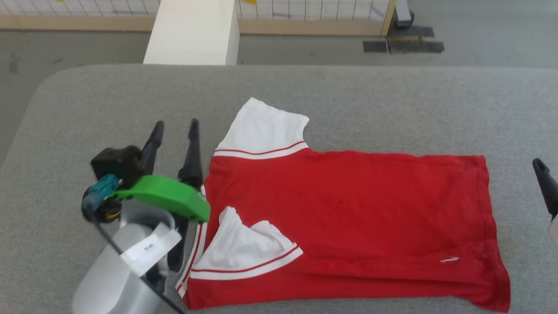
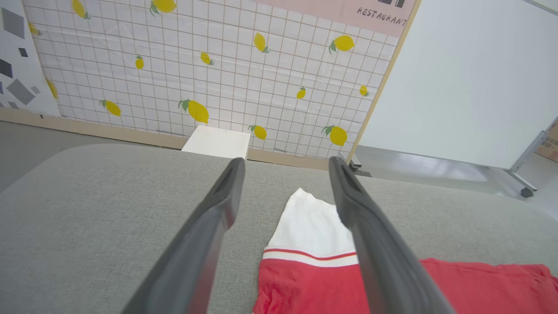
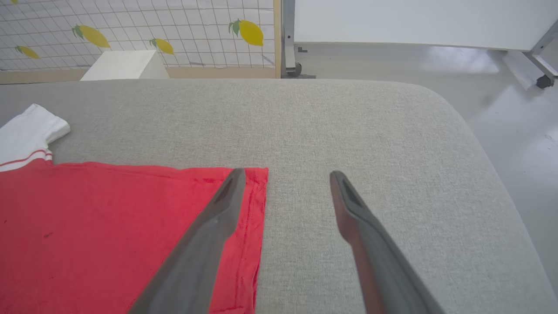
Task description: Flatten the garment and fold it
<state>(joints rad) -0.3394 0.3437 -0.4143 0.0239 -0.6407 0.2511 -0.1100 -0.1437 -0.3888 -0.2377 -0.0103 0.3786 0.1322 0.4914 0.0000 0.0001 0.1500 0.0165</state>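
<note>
A limp red-and-white jersey shirt (image 1: 348,205) is spread on the grey padded bench (image 1: 109,96). The left gripper (image 1: 175,123) and right gripper (image 3: 286,173) are held open at its collar and hem; its corners are judged best pinched.

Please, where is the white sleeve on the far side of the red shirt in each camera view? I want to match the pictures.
Head view: the far white sleeve is left of centre, at the upper left corner of the garment.
Left wrist view: the sleeve is slightly below and right of centre.
Right wrist view: the sleeve is at the left edge, a little above mid-height.
Shared landmark: the white box beyond the grey table.
</note>
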